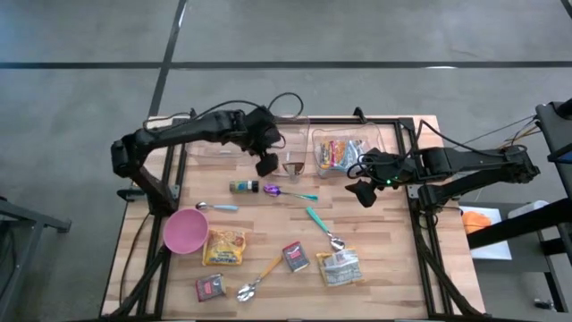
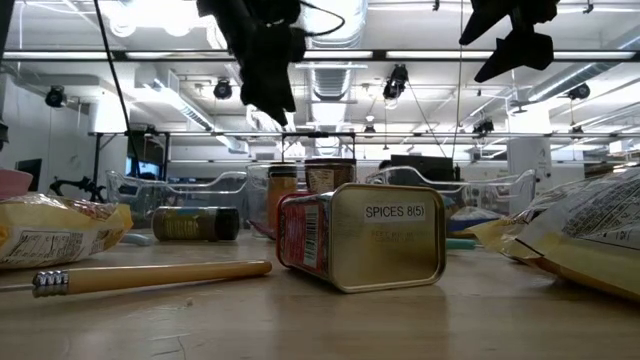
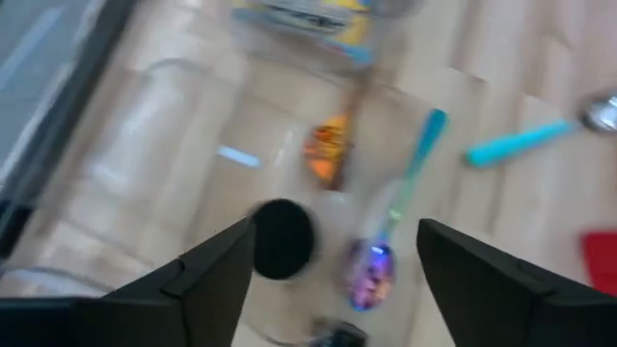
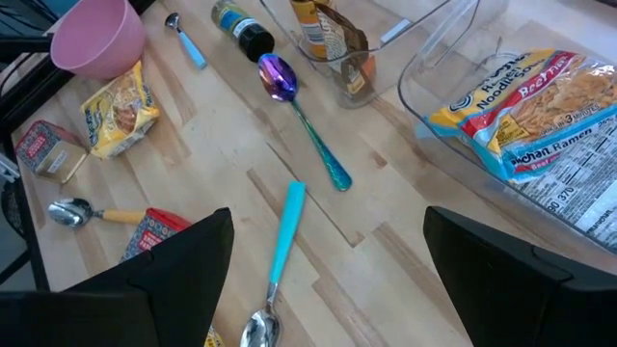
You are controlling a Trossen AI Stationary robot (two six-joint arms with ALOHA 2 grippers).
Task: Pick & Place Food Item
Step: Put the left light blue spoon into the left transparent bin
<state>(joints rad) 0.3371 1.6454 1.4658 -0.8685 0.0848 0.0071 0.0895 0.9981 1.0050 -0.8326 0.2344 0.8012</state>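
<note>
My left gripper (image 1: 266, 162) hangs open above the table by the far left clear bin (image 1: 219, 145), with nothing between its fingers (image 3: 333, 275). Below it a dark-capped spice bottle (image 1: 244, 186) lies on its side next to an iridescent spoon (image 1: 290, 192). A small jar with an orange-brown label (image 1: 293, 166) stands in a clear bin. Ramen packets (image 4: 540, 106) lie in the right clear bin (image 1: 375, 134). My right gripper (image 1: 362, 190) waits open in the air near that bin, above a teal-handled spoon (image 4: 280, 241).
Nearer the front edge lie a pink bowl (image 1: 185, 231), a yellow snack packet (image 1: 223, 246), two red spice tins (image 1: 296, 257) (image 1: 211, 286), a wooden-handled spoon (image 1: 259, 279) and a pale packet (image 1: 340, 268). Bare wood shows at the table's right side (image 1: 393, 259).
</note>
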